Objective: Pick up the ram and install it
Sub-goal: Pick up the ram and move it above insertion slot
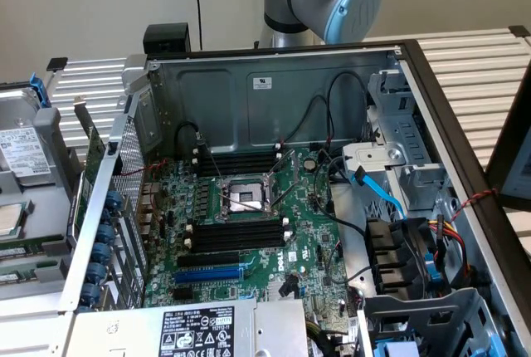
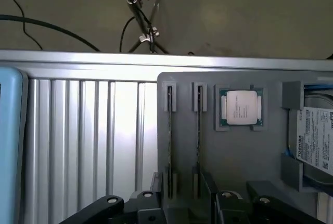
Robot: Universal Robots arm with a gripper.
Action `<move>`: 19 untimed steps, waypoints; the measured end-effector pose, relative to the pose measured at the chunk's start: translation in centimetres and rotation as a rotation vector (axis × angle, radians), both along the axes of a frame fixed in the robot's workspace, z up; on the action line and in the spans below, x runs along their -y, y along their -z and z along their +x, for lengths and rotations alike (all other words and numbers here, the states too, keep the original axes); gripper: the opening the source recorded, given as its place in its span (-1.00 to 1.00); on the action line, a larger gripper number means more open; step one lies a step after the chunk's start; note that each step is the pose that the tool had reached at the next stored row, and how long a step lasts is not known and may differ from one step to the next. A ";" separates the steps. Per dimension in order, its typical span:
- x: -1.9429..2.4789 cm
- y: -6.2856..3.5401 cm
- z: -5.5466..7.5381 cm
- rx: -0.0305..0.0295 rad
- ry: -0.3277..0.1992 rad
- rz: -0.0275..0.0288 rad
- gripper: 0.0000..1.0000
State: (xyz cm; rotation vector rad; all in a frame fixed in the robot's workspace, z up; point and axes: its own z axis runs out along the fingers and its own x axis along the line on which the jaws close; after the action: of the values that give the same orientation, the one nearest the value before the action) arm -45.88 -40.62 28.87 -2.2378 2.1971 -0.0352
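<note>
While hovering over the parts tray [image 2: 234,156], claw [image 2: 184,209]: spread wide, gripping nothing, black fingers [image 2: 99,211] either side of the stick grooves.
Ram [image 2: 199,130]: standing on edge in a narrow tray groove, seen edge-on; probably parked upright so fingers can pinch the flat faces from above.
Second stick [image 2: 169,135]: same deal, next groove over, just beside the first.
Tray neighbours: CPU [image 2: 239,107] flat in own pocket beside the ram, Toshiba hard drive [image 2: 315,140] further along.
Room around sticks: tight between the two grooves, bare grey tray on the outer sides.
Memory slots [image 1: 239,235]: empty, black, white end clips, on the near side of the CPU socket [image 1: 242,198] in the exterior view.
Room at board: open from above, case wall [image 1: 249,116] behind, blue cable [image 1: 377,191] close on the exterior view's right.
Task status: looks like nothing picked up yet.
</note>
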 end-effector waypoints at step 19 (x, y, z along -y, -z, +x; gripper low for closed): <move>0.82 3.12 1.3 0.0012 0.004 -0.0121 -0.15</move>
State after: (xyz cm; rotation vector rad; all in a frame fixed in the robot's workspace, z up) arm -44.60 -41.44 25.75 -2.2395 2.2063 -0.0500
